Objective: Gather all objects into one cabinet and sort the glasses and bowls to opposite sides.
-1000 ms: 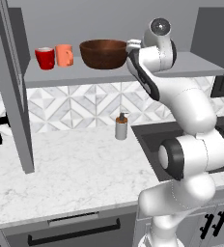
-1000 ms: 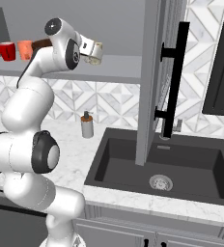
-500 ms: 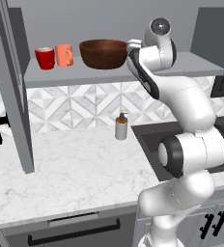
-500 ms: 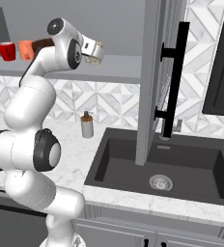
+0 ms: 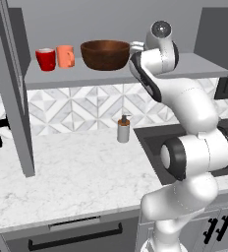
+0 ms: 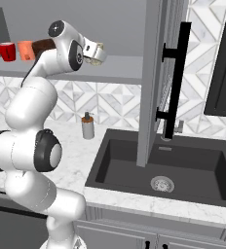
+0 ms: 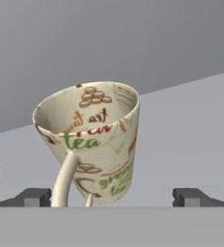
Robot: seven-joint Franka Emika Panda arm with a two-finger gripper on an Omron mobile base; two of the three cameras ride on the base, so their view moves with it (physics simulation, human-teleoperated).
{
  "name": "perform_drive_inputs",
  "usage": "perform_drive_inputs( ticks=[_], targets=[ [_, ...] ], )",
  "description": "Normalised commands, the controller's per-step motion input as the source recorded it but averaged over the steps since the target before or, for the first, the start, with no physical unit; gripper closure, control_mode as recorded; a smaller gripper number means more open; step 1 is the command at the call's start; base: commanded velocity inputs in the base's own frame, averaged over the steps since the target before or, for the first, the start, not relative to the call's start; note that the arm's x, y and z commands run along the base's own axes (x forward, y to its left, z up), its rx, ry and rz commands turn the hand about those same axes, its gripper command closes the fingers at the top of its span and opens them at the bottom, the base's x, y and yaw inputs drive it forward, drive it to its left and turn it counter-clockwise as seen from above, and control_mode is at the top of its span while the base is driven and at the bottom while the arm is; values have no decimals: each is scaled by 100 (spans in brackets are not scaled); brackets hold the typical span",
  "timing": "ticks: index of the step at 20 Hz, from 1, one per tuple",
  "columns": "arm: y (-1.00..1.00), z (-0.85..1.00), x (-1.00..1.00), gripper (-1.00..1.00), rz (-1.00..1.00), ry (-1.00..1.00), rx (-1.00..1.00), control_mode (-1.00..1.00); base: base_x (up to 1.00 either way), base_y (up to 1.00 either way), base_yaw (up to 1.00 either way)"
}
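On the grey shelf point(image 5: 199, 64) of the upper cabinet stand a red cup point(image 5: 45, 59), an orange cup point(image 5: 65, 56) and a wide brown wooden bowl point(image 5: 105, 54), in a row from the left. Just right of the bowl is a beige cup point(image 7: 97, 140) printed with tea words, its handle toward the camera in the hand view. My gripper point(image 7: 114, 197) is open around it, the left dark fingertip point(image 7: 34, 197) right beside the handle, the right one well clear. In the right base view the beige cup point(image 6: 100, 54) sits at the end of my hand, low over the shelf point(image 6: 124, 65).
The cabinet's glass-paned door point(image 6: 156, 73) with its black bar handle point(image 6: 176, 82) hangs open to the right of my arm, and another open door point(image 5: 13, 88) is at the left. Below are a white soap dispenser point(image 5: 123, 129) on the marble counter and a black sink point(image 6: 159, 165).
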Motion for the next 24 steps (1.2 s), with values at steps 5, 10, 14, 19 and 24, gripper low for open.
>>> perform_drive_inputs(
  ticks=[5, 10, 14, 19, 24],
  targets=[
    [0, -6, 8, 100, -3, 0, 0, -100, 0, 0, 0],
    [0, 0, 0, 100, -1, 0, 0, -100, 0, 0, 0],
    [0, 0, 0, 100, 0, 0, 0, -100, 0, 0, 0],
    [-4, 0, 0, 100, 0, 1, 0, -100, 0, 0, 0],
    [-9, 2, -36, 100, 2, 3, 0, -100, 0, 0, 0]
  ],
)
